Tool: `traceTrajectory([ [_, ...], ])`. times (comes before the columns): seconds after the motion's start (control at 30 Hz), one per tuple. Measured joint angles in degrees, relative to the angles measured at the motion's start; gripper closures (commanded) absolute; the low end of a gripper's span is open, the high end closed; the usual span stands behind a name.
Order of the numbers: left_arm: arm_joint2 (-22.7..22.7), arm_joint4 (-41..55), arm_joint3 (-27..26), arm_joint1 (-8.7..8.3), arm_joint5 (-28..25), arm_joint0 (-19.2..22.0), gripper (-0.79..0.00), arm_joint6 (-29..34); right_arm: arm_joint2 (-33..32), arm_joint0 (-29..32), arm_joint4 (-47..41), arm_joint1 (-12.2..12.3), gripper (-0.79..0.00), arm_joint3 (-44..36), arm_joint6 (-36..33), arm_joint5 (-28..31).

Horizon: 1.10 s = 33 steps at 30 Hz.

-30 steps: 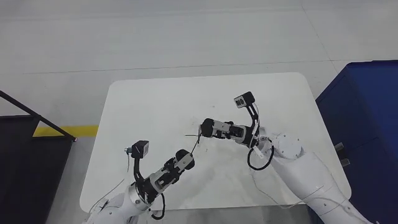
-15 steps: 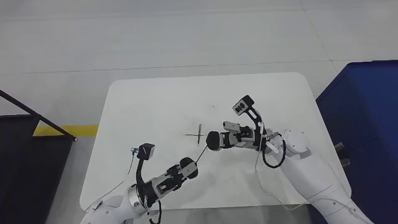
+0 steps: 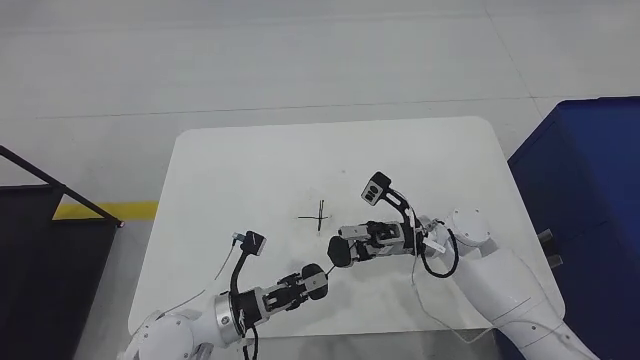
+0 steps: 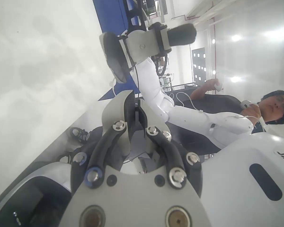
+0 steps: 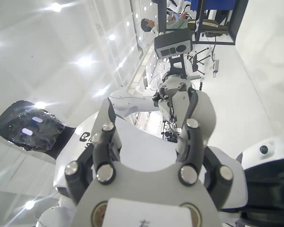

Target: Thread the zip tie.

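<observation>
The zip tie is a thin black strip, seen edge-on between the fingers of my left gripper, which is shut on it. In the top view the left gripper hovers near the table's front edge and points at the right gripper just beyond it. The right gripper faces the left one with its dark pads spread wide and the zip tie's free end between them. From the right wrist, the right gripper stands open around the shut left gripper a short way ahead.
Two thin black strips lie crossed on the white table, behind the grippers. A blue cabinet stands beside the table's right edge. A black frame is off the left side.
The right gripper has drawn back from the crossed strips toward the front edge. The left gripper has shifted right and nearer the front edge. The two now face each other closely.
</observation>
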State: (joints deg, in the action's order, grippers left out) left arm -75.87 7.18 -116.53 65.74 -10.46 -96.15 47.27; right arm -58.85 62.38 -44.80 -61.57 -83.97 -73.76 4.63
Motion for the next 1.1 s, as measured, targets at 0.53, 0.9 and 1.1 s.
traceTrajectory([
  [0.53,0.3,-0.4,-1.5,-0.51,0.2,-0.4,0.0,-2.8,0.0,-0.5,1.2,-0.4,-0.154,1.1,0.8,-0.3],
  [0.9,0.1,-1.5,-2.8,-1.02,1.8,0.0,0.0,-2.2,1.1,-0.2,6.0,-0.4,-0.172,0.0,-0.7,1.1],
  [1.1,0.1,-2.8,-3.1,-1.3,3.1,0.0,0.0,-2.3,0.4,0.3,6.2,-0.3,-0.12,-1.2,-1.3,1.4],
])
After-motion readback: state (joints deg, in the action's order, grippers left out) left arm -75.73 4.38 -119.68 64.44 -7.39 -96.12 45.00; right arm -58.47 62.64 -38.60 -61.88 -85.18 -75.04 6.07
